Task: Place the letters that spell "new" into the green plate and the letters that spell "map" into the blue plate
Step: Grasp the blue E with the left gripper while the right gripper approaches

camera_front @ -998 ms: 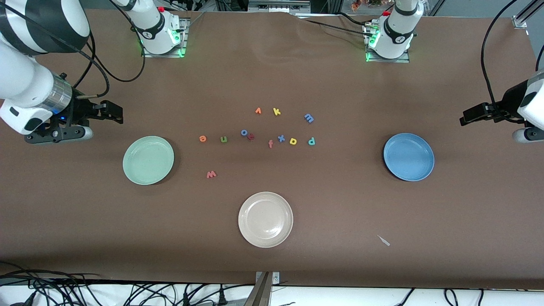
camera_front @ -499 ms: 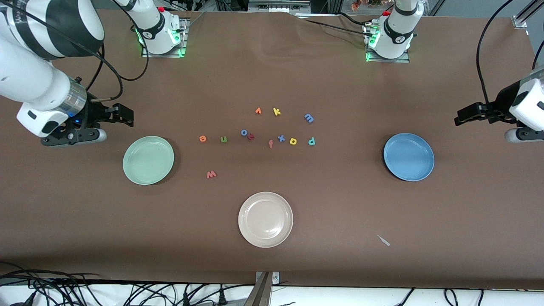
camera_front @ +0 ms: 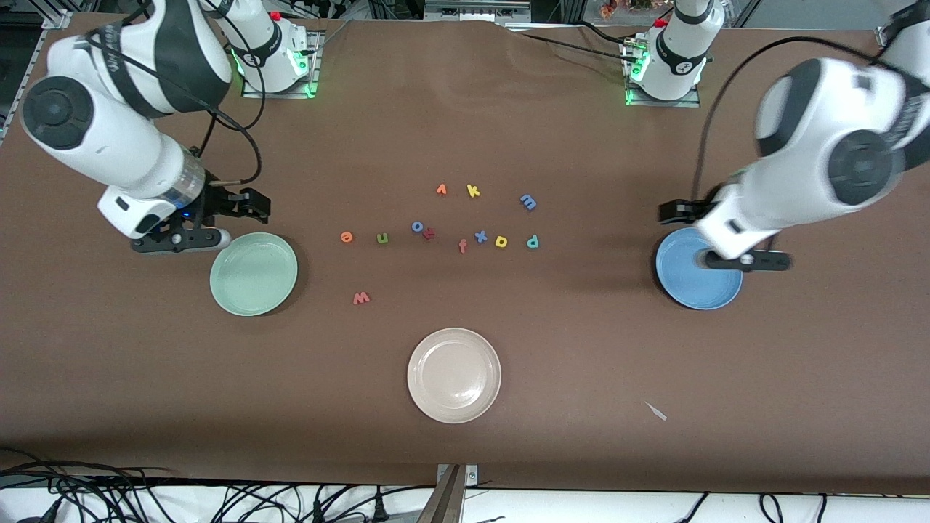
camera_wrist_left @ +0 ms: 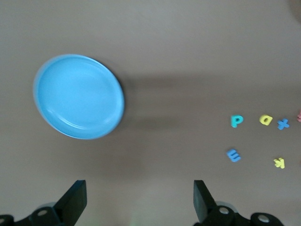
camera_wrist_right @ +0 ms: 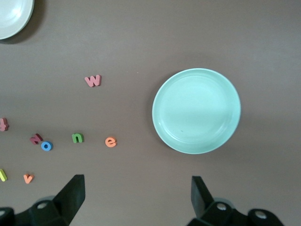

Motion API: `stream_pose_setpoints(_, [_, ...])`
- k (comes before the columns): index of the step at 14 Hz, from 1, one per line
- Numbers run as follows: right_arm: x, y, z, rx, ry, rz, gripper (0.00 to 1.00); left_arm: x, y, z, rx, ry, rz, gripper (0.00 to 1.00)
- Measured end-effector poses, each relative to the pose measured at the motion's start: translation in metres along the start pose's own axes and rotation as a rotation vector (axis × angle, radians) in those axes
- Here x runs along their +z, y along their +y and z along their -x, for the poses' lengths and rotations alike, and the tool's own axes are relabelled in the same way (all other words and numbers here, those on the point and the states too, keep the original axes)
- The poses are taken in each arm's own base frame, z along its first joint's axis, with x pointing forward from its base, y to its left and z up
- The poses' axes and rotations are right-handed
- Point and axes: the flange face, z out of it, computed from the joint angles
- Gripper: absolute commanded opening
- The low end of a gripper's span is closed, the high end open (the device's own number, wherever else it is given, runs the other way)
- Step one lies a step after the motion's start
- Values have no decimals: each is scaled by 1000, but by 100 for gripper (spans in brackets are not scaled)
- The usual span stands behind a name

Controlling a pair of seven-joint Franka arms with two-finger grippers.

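Fingers on both grippers stand wide and empty: the right gripper hangs by the green plate, the left gripper over the blue plate. All six wanted letters lie mid-desk between the plates. Each arm should probably take its closest letter first, "e" and "p", descending squarely to avoid nudging neighbours.

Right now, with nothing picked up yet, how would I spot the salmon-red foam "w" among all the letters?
Start at the round pale mint-green plate toward the right arm's end of the brown table. The salmon-red foam "w" lies beside it, toward the table's middle. It sits alone, nearer the front camera than every other letter, between the orange foam "e" and the round beige plate.
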Motion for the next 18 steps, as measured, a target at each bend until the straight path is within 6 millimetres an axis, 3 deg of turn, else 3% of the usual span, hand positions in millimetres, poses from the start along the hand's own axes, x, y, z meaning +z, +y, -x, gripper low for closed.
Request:
stream_pose_setpoints(3, [39, -17, 8, 18, 19, -5, 100, 42, 71, 16, -61, 54, 2, 100])
stream_pose_setpoints(5, [64, -27, 16, 31, 31, -8, 100, 74, 100, 35, -115, 78, 10, 100])
stream_pose_setpoints(13, [144, -60, 54, 103, 78, -6, 100, 206, 178, 136, -386, 211, 129, 100])
stream_pose_setpoints(15, [161, -74, 63, 108, 82, -10, 100, 224, 187, 149, -448, 198, 133, 100])
stream_pose_setpoints(18, [180, -90, 68, 88, 93, -2, 100, 256, 198, 149, -532, 224, 131, 98])
